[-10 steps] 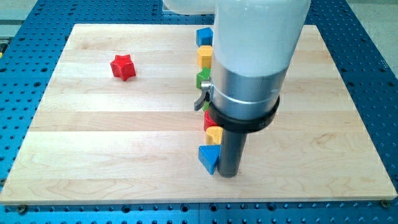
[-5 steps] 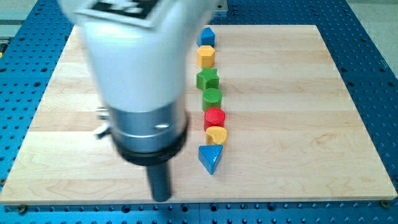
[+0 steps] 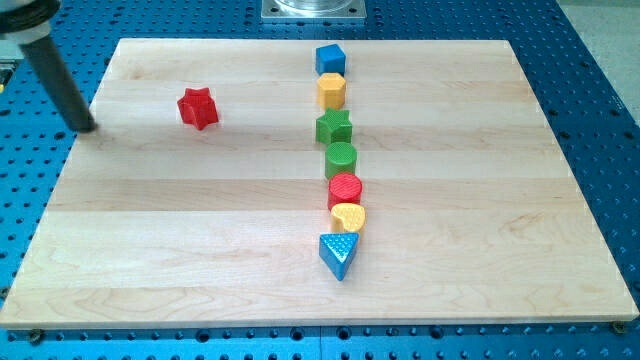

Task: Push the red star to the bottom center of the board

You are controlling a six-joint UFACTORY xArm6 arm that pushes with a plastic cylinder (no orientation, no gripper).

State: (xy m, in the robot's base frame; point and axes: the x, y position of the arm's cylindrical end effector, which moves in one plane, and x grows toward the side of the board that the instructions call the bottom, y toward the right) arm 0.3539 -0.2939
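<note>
The red star [image 3: 198,107] lies on the wooden board [image 3: 180,250] at the upper left. My tip [image 3: 85,128] stands just off the board's left edge, to the left of the red star and well apart from it. A column of blocks runs down the board's middle: a blue cube [image 3: 330,58], a yellow hexagon [image 3: 331,90], a green star [image 3: 334,128], a green cylinder [image 3: 341,159], a red cylinder [image 3: 345,190], a yellow heart [image 3: 348,217] and a blue triangle [image 3: 338,254].
The board rests on a blue perforated table [image 3: 600,90]. A metal mount [image 3: 314,9] sits at the view's top centre.
The arm has swept from the board's middle, by the blue triangle, across the lower left and up to the far left edge. No block has moved.
</note>
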